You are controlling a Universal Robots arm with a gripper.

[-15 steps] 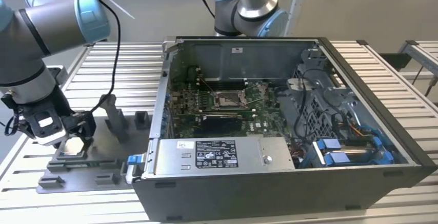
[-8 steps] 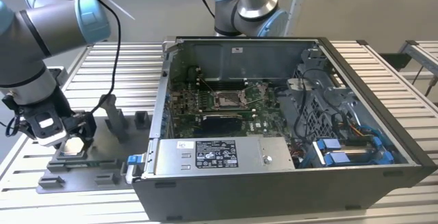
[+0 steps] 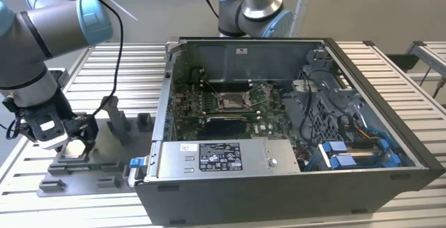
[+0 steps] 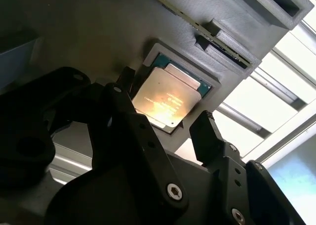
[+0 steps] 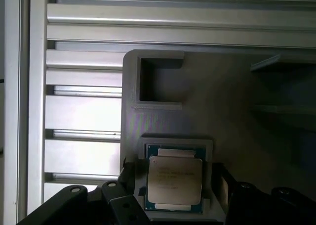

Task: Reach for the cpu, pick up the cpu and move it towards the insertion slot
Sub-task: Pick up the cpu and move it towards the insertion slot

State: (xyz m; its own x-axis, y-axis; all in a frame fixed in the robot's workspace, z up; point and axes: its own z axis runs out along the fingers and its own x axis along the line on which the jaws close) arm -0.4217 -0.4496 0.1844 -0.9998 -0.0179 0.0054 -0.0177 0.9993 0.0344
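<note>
Matte black pincer, square silvery cpu

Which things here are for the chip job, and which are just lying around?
For the job:
the cpu, sitting in its grey holder
the pincer, open on either side of it
the insertion slot, inside the computer case

Just lying about:
the power supply
the blue brackets
the slatted table
</note>
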